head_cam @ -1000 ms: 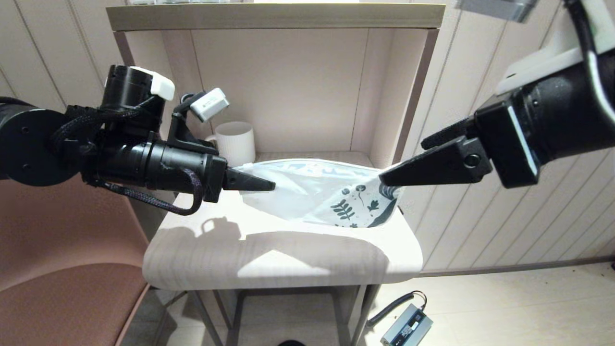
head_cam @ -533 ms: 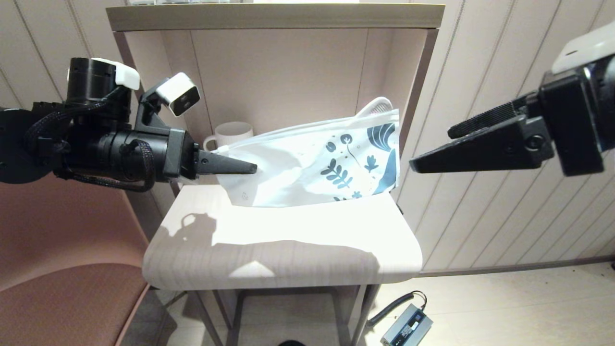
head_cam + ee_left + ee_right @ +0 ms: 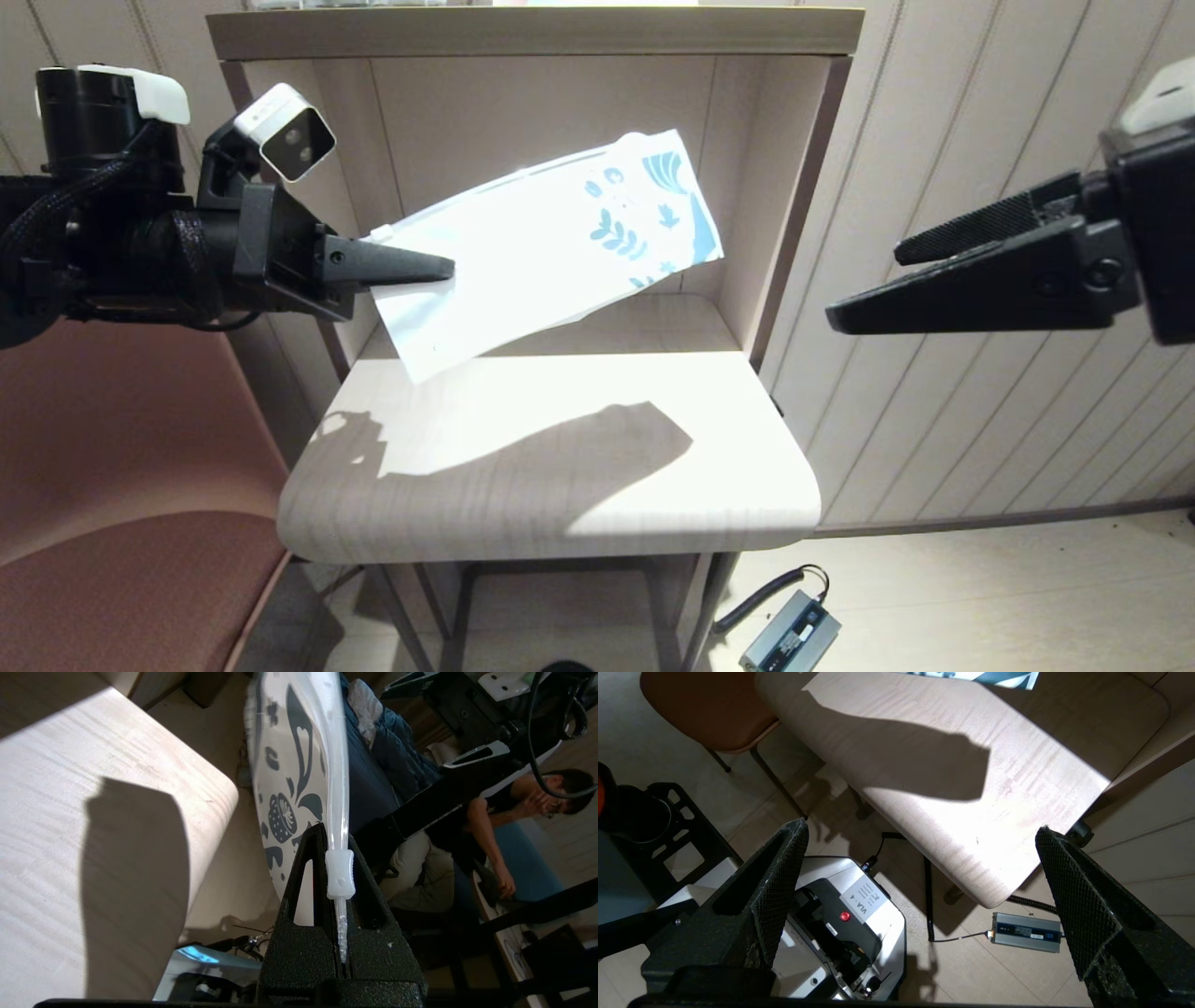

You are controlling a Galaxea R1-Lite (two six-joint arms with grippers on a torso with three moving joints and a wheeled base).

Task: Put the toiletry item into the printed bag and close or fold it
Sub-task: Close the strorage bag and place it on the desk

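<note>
Bag [image 3: 551, 243], printed end to the right, hangs in the air above the worktop [image 3: 560, 467], pinched at its zip-slider end by the left pincer [image 3: 439, 271]; comb's end just shows at the bag's top edge, the rest likely inside; right pincer [image 3: 840, 317] gapes wide and empty, well right; setting down or folding seems left.

Pale wood tabletop [image 3: 560, 485] with rounded corners, hard light and a sharp shadow on it. Open shelf niche [image 3: 551, 149] behind, panelled walls [image 3: 934, 121], tan floor [image 3: 980, 597], brown chair [image 3: 121, 560] at left.
</note>
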